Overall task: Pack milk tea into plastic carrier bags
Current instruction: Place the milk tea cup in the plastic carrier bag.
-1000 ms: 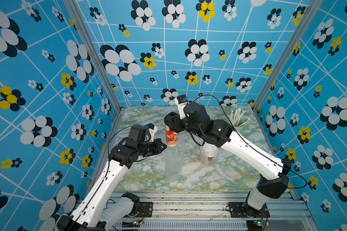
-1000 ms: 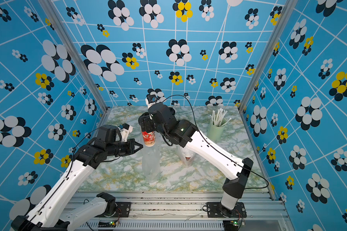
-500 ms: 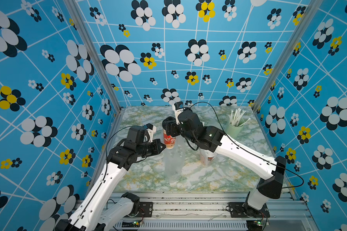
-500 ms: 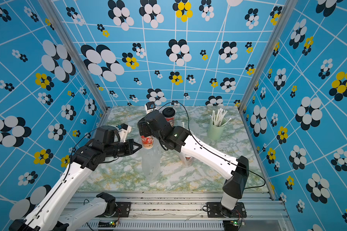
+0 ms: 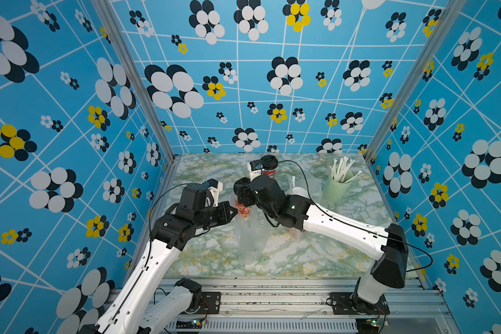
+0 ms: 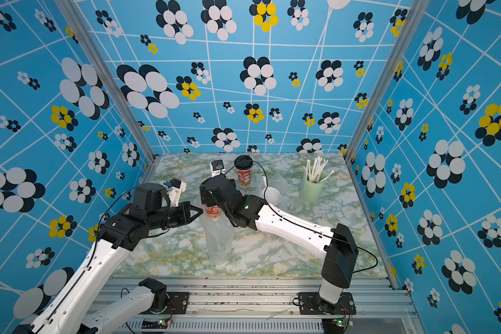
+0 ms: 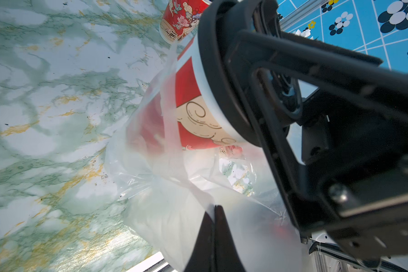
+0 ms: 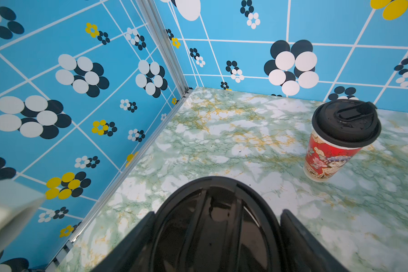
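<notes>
A marbled green table (image 5: pixel 214 260) is enclosed by blue flowered walls (image 5: pixel 70 115). At its middle, a clear carrier bag (image 5: pixel 250 243) is pinched by the clenched left pincer (image 7: pixel 214 208). A black-lidded milk tea cup (image 7: pixel 193 113), grasped at the lid by the right pincer (image 8: pixel 217 216), is set partly inside the bag. A second cup (image 6: pixel 244 175) is stood farther back, and a straw cup (image 5: pixel 336 189) far right.

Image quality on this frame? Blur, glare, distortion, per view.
Left wrist: carrier bag near the lens looks milky and soft, the held cup prints clearly. Right wrist: glossy reflections on its black lid; standing black-lidded cup is sharp. Both top views: even light, no hard shadows, corner posts splay from the wide lens, and the bag barely shows against the marble table.
</notes>
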{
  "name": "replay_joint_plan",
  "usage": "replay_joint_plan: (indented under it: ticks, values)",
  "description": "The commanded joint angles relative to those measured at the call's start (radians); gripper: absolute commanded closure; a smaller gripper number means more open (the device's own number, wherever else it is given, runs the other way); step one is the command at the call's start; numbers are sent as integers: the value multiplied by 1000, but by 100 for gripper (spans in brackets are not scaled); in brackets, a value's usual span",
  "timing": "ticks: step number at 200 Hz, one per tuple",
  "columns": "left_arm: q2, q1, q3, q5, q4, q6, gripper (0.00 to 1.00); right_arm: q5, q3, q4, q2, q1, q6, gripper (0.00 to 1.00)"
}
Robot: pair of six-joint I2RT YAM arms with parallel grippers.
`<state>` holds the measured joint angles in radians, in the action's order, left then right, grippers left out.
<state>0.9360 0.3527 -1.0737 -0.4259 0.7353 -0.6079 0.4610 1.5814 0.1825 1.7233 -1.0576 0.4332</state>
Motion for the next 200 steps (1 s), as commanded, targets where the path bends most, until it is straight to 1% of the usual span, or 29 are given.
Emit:
replay_joint_plan:
  ticks: [1, 86, 126, 132, 147, 175, 200]
  values:
    - [-26, -7, 12, 21, -13, -15, 100, 47, -29, -77, 22, -16, 34, 52]
    - [-58, -9, 22, 33, -47, -52, 100, 142, -122, -153, 81, -48, 68, 53]
    - [-67, -9, 29, 13, -92, -78, 100, 198, -113, -120, 102, -54, 15, 53]
    - [-65, -8, 30, 12, -95, -80, 100, 235, -115, -118, 98, -54, 7, 53]
    - [-63, -9, 37, 10, -104, -80, 100, 265, -132, -125, 93, -54, -15, 53]
    - [-53, -9, 45, 12, -110, -70, 100, 269, -195, -212, 88, -54, -43, 51]
    - [-42, -13, 45, 26, -87, -51, 100, 266, -242, -284, 104, -54, -48, 48]
